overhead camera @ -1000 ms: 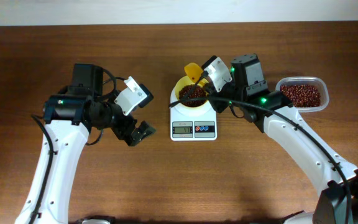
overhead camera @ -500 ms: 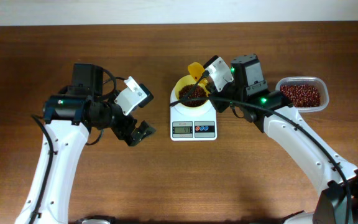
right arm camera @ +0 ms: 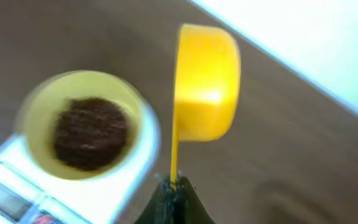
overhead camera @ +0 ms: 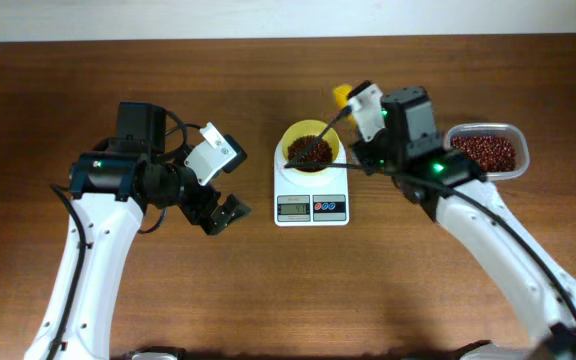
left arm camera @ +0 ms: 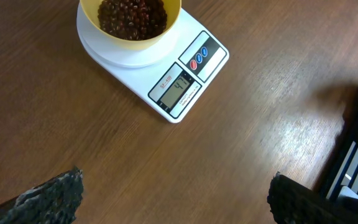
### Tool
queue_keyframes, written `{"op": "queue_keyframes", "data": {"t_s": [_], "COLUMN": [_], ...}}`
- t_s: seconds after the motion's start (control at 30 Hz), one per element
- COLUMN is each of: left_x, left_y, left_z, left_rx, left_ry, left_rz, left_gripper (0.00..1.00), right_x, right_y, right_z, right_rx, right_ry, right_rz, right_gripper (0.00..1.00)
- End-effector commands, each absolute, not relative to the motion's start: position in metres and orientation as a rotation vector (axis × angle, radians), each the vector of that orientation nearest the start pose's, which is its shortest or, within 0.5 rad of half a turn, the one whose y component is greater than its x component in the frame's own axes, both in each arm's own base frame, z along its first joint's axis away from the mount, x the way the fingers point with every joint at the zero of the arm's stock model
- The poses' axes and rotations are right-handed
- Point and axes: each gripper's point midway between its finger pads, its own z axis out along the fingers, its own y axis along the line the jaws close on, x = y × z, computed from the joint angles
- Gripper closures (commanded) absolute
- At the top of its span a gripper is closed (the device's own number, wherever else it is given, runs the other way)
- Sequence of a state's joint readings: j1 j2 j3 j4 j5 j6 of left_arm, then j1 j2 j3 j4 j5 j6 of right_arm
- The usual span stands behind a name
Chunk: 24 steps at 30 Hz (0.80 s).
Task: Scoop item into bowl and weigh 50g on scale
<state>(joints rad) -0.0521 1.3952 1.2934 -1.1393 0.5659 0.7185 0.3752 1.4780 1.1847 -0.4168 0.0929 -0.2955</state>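
Note:
The pale-yellow bowl [overhead camera: 309,135] stands on the white scale [overhead camera: 311,195] at mid-table, holding a heap of dark red-brown beans [overhead camera: 309,151]. My right gripper [overhead camera: 356,112] is shut on the thin handle of a yellow scoop [overhead camera: 342,95], held above the table just behind and to the right of the bowl. The right wrist view is blurred: the scoop [right arm camera: 205,84] shows its outside, its contents hidden, right of the bowl [right arm camera: 39,109]. My left gripper [overhead camera: 223,215] hangs open and empty left of the scale [left arm camera: 185,81].
A clear plastic tub [overhead camera: 486,150] filled with more beans sits at the right, beyond my right arm. A pale wall edge runs along the table's far side.
My right gripper has carried the scoop from over the bowl's far rim up and to the right, off the bowl. The left arm has not moved.

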Motion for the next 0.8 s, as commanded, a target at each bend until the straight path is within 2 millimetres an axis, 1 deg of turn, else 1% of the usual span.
{"op": "queue_keyframes", "data": {"t_s": [0.0, 0.07, 0.1, 0.13, 0.2, 0.27, 0.3, 0.33, 0.37, 0.47, 0.53, 0.6, 0.63, 0.7, 0.73, 0.77], "left_x": [0.289, 0.289, 0.289, 0.289, 0.289, 0.289, 0.289, 0.289, 0.289, 0.289, 0.289, 0.289, 0.289, 0.289, 0.289, 0.289], "left_y": [-0.109, -0.109, -0.109, -0.109, -0.109, -0.109, -0.109, -0.109, -0.109, -0.109, -0.109, -0.109, -0.109, -0.109, -0.109, -0.109], "left_z": [0.202, 0.202, 0.202, 0.202, 0.202, 0.202, 0.202, 0.202, 0.202, 0.202, 0.202, 0.202, 0.202, 0.202, 0.202, 0.202], "left_rx": [1.112, 1.112, 1.112, 1.112, 1.112, 1.112, 1.112, 1.112, 1.112, 1.112, 1.112, 1.112, 1.112, 1.112, 1.112, 1.112], "left_ry": [2.335, 2.335, 2.335, 2.335, 2.335, 2.335, 2.335, 2.335, 2.335, 2.335, 2.335, 2.335, 2.335, 2.335, 2.335, 2.335], "left_rz": [-0.581, -0.581, -0.581, -0.581, -0.581, -0.581, -0.581, -0.581, -0.581, -0.581, -0.581, -0.581, -0.581, -0.581, -0.581, -0.581], "left_gripper": [0.01, 0.01, 0.01, 0.01, 0.01, 0.01, 0.01, 0.01, 0.01, 0.01, 0.01, 0.01, 0.01, 0.01, 0.01, 0.01], "right_x": [0.409, 0.397, 0.393, 0.391, 0.392, 0.39, 0.386, 0.384, 0.384, 0.377, 0.375, 0.367, 0.366, 0.368, 0.368, 0.369], "right_y": [0.027, -0.035, -0.058, -0.074, -0.082, -0.093, -0.093, -0.086, -0.078, -0.07, -0.054, -0.051, -0.048, -0.034, -0.035, -0.04], "right_z": [0.247, 0.228, 0.216, 0.194, 0.169, 0.141, 0.121, 0.109, 0.103, 0.098, 0.095, 0.083, 0.079, 0.081, 0.081, 0.082], "right_rx": [-0.431, -0.312, -0.26, -0.235, -0.215, -0.19, -0.194, -0.213, -0.231, -0.245, -0.269, -0.272, -0.275, -0.287, -0.244, -0.156], "right_ry": [2.165, 2.298, 2.359, 2.442, 2.51, 2.592, 2.66, 2.695, 2.708, 2.738, 2.739, 2.798, 2.805, 2.78, 2.778, 2.773], "right_rz": [-0.608, -0.702, -0.708, -0.599, -0.439, -0.391, -0.36, -0.3, -0.229, -0.169, -0.044, -0.006, 0.024, 0.143, 0.169, 0.208], "right_gripper": [0.96, 0.96, 0.96, 0.96, 0.96, 0.96, 0.96, 0.96, 0.96, 0.96, 0.96, 0.96, 0.96, 0.96, 0.96, 0.96]}}
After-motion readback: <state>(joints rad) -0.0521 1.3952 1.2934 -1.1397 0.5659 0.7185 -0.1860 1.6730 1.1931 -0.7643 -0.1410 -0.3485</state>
